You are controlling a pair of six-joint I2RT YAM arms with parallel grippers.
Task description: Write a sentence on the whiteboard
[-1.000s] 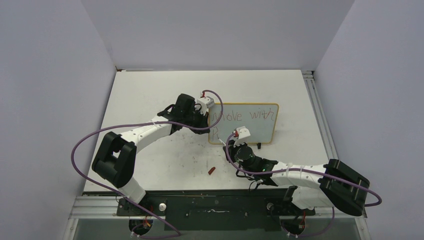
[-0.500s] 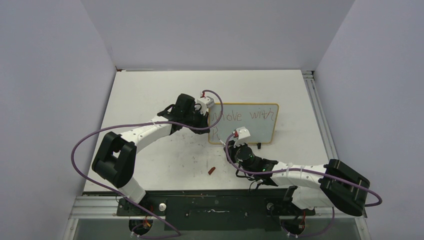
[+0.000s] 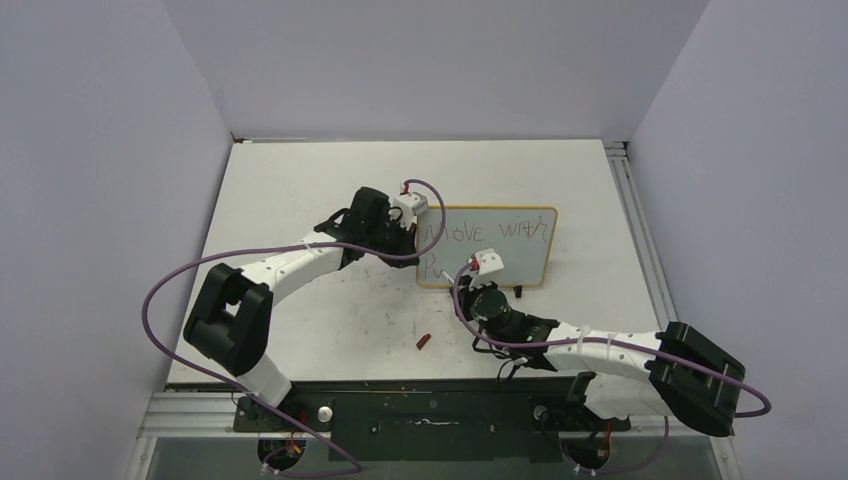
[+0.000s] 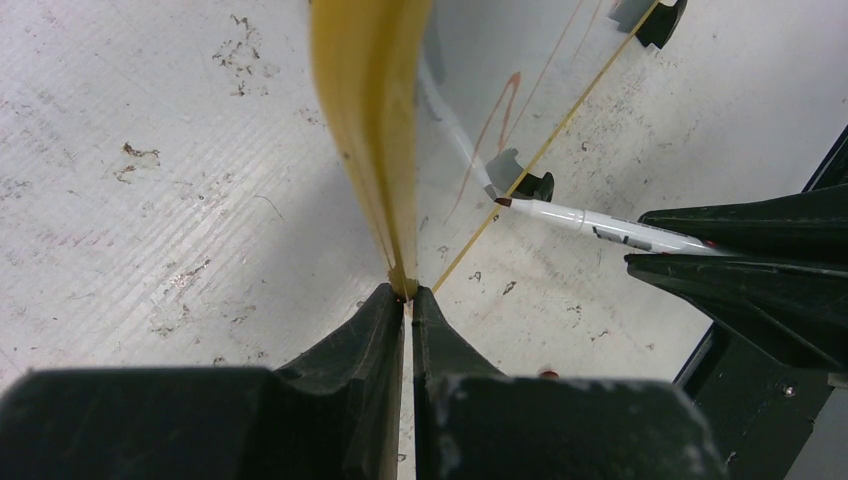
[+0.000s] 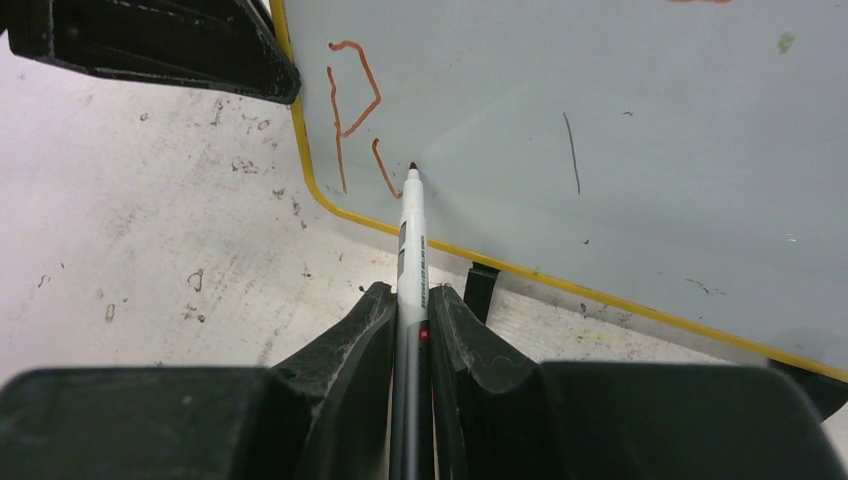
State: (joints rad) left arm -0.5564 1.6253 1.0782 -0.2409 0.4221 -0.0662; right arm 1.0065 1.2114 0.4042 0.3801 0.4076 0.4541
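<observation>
Pinching the left edge of the whiteboard, the left gripper is clamping shut on its yellow frame. A small red cap is lying on the worktop, nearer the arm bases. The board is standing on black feet near the worktop's middle. The sentence is reading "Move with" on the top line, with a "P" and one short stroke below. The marker is touching its tip to the board beside that stroke, and the right gripper is squeezing its barrel tightly.
</observation>
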